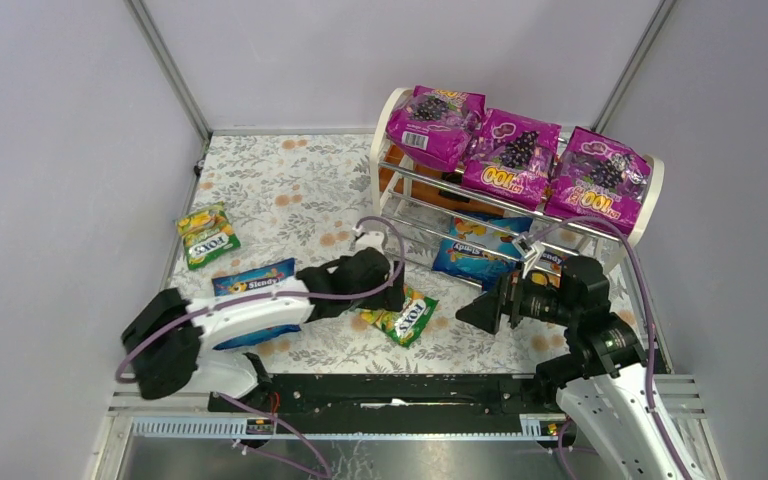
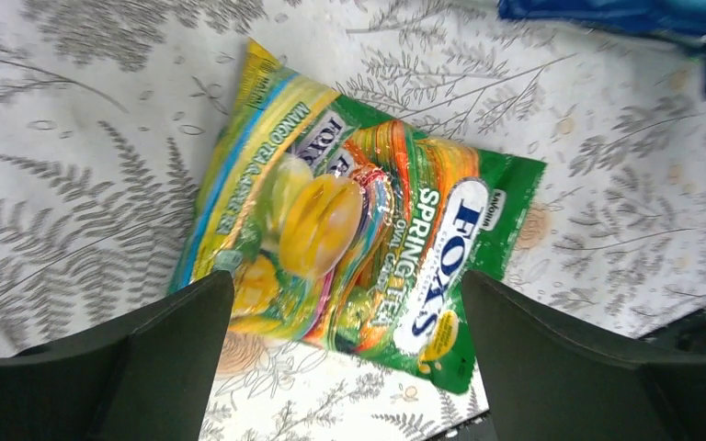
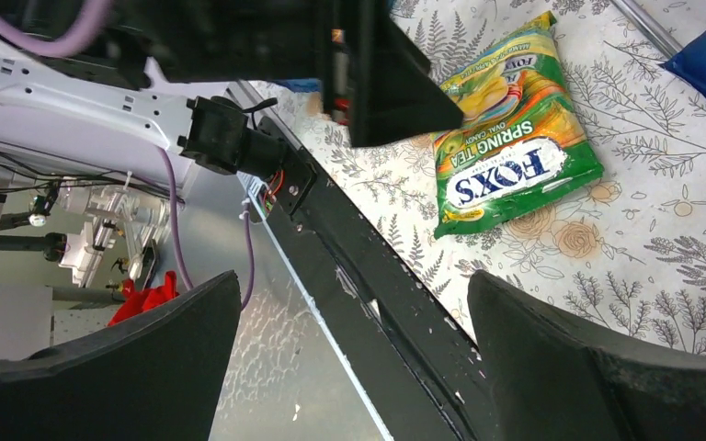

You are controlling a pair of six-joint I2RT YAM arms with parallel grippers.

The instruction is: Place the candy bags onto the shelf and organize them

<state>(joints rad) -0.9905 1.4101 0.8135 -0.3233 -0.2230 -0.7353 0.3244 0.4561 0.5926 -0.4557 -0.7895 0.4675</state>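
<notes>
The shelf point(image 1: 381, 140) stands at the back right. Three magenta grape bags point(image 1: 512, 152) lie along its top tier, and a blue Slendy bag point(image 1: 475, 252) rests at its bottom tier. A green-yellow FOX'S bag point(image 1: 406, 318) lies flat on the floral mat; it also shows in the left wrist view point(image 2: 358, 230) and the right wrist view point(image 3: 506, 138). My left gripper point(image 1: 390, 290) is open above this bag's back left part, its fingers point(image 2: 170, 340) straddling it. My right gripper point(image 1: 480, 312) is open and empty, right of that bag, pointing left.
A second FOX'S bag point(image 1: 207, 236) lies at the mat's far left. Another Slendy bag point(image 1: 252, 281) lies partly under my left arm. The black base rail point(image 1: 390, 390) runs along the near edge. Grey walls enclose the mat.
</notes>
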